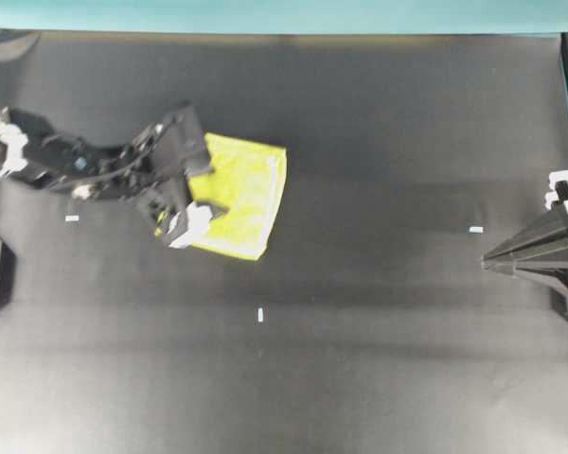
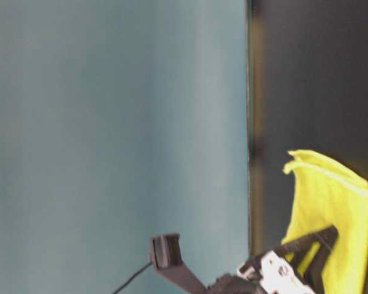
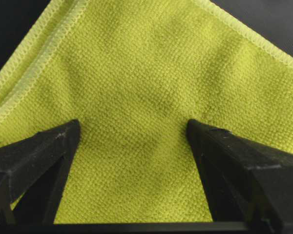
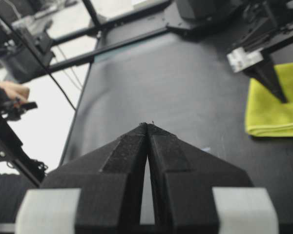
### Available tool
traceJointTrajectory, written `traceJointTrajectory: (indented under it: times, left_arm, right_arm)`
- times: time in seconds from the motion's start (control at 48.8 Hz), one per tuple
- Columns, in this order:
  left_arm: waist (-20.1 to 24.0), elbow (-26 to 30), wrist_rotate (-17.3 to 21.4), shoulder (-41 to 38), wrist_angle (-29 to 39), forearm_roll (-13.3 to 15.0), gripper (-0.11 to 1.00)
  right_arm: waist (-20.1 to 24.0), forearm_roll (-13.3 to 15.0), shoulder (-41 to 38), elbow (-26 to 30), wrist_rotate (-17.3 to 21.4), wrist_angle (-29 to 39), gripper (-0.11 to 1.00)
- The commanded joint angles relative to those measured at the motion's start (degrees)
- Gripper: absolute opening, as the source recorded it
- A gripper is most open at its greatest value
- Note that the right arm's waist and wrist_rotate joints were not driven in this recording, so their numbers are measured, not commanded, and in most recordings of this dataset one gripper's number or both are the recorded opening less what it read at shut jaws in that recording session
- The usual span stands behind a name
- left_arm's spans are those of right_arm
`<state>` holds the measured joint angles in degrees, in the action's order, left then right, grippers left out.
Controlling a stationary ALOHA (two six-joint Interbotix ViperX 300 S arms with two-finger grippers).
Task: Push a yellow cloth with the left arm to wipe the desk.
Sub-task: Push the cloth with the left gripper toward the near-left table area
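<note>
Your left gripper sits on the yellow cloth, jaws apart w/ both tips pressed onto the fabric; in the left wrist view the cloth fills the gap between them. The cloth lies left of centre on the worktop, tilted, its stitched far edge well short of the teal border strip. Bare black worktop lies to the right and toward the near edge, w/ small white tape marks. Your right gripper is parked at the right edge, jaws together, well apart from the cloth.
</note>
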<state>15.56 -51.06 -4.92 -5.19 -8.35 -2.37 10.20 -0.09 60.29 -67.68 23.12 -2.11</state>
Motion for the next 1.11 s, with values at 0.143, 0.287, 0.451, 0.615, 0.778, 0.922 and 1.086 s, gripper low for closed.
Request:
traceJointTrajectory:
  times: [0.143,0.287,0.451,0.615,0.778,0.922,1.086]
  left_arm:
    - [-5.6,-3.2,-0.3,2.7,-0.4,-0.1,0.86]
    - [-10.4,-4.6,-0.1,3.4,-0.4,-0.1,0.86]
    - [-15.5,-5.4,-0.1,4.2,-0.1,-0.2,0.86]
    - [-20.2,-6.3,-0.1,5.8,0.0,-0.1,0.86]
    - [-25.7,-7.6,-0.1,7.8,0.6,-0.2,0.86]
    - [-31.3,-7.7,-0.1,9.0,0.6,-0.1,0.86]
    - [-36.5,-7.1,-0.1,9.1,0.6,-0.2,0.86]
  right_arm:
    - [-0.1,-0.1,0.1,0.7,0.0,-0.6,0.00]
    - [0.0,-0.1,0.1,0.7,0.1,-0.8,0.00]
    - [0.0,-0.1,0.1,0.7,0.0,-0.8,0.00]
    - [0.0,-0.1,0.1,0.7,0.1,-0.9,0.00]
    - [-0.1,-0.1,0.1,0.7,0.1,-0.8,0.00]
    - [0.0,-0.1,0.2,0.7,0.1,-0.9,0.00]
    - [0.0,-0.1,0.2,0.6,0.1,-1.8,0.00]
